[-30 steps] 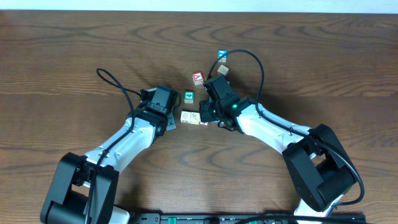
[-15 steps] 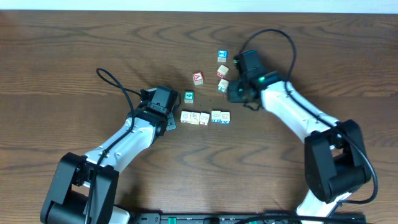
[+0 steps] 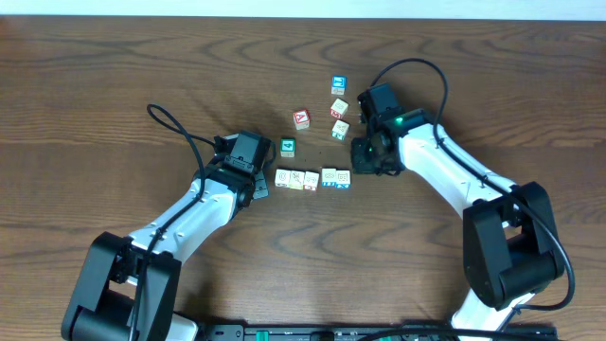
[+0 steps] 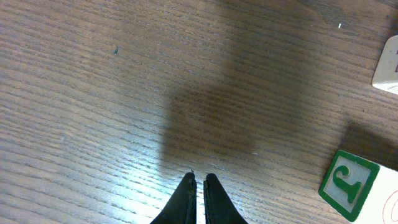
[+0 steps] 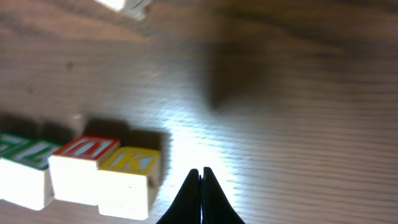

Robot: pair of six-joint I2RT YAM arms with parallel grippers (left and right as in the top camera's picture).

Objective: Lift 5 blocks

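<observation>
Left gripper [image 4: 198, 180]: jaws pressed together, empty, near the row's left end.
Blocks [image 3: 311, 178]: five in a row, all resting on the desk [image 3: 114, 76]. None lifted; whole task outstanding.
Right gripper [image 5: 200, 173]: closed, empty, just past the row's right end.
Loose cubes [image 3: 339, 108], farther back: faces too small to read. Right wrist view blurred.

Left gripper [image 4: 199, 182] closed, empty; right gripper [image 5: 201, 172] closed, empty; both arms stretched inward.
</observation>
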